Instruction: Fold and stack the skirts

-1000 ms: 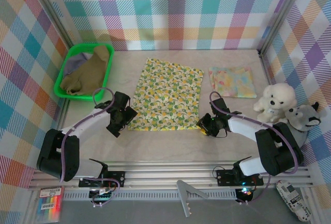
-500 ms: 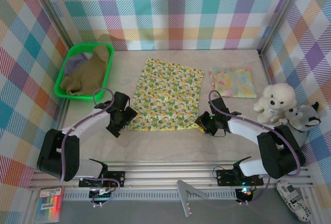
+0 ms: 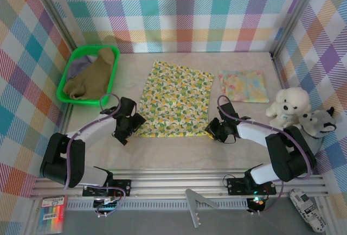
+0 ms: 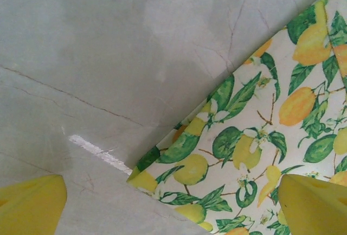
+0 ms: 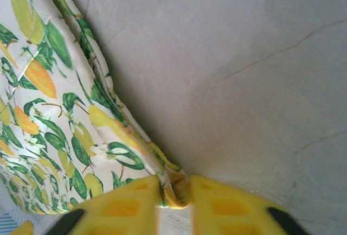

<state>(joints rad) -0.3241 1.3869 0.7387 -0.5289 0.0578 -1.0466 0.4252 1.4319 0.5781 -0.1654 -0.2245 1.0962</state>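
1. The lemon skirt (image 3: 174, 100) lies spread flat in the middle of the table (image 3: 179, 156), its wider hem toward the arms.
2. The right gripper (image 3: 211, 132) sits at the skirt's near right corner. In the right wrist view its yellow fingers (image 5: 122, 205) are drawn almost together around the gripper's centre (image 5: 173, 194), with the corner of the lemon skirt (image 5: 54, 110) pinched between them.
3. The left gripper (image 3: 133, 124) sits at the near left corner. In the left wrist view its jaws stand wide about its centre (image 4: 173, 208), one fingertip (image 4: 30, 205) over bare table and the other over the print. The corner of the lemon skirt (image 4: 260, 137) lies between them, not gripped.
4. A pastel skirt (image 3: 243, 86) lies folded into a neat rectangle just right of the lemon skirt, apart from it.
5. An olive skirt (image 3: 92, 77) is heaped in the basket (image 3: 92, 47) at the far left, with a grey skirt (image 3: 81, 61) partly under it.
6. A white plush (image 3: 287, 107) and a grey plush (image 3: 317, 124) sit together at the right edge, touching.
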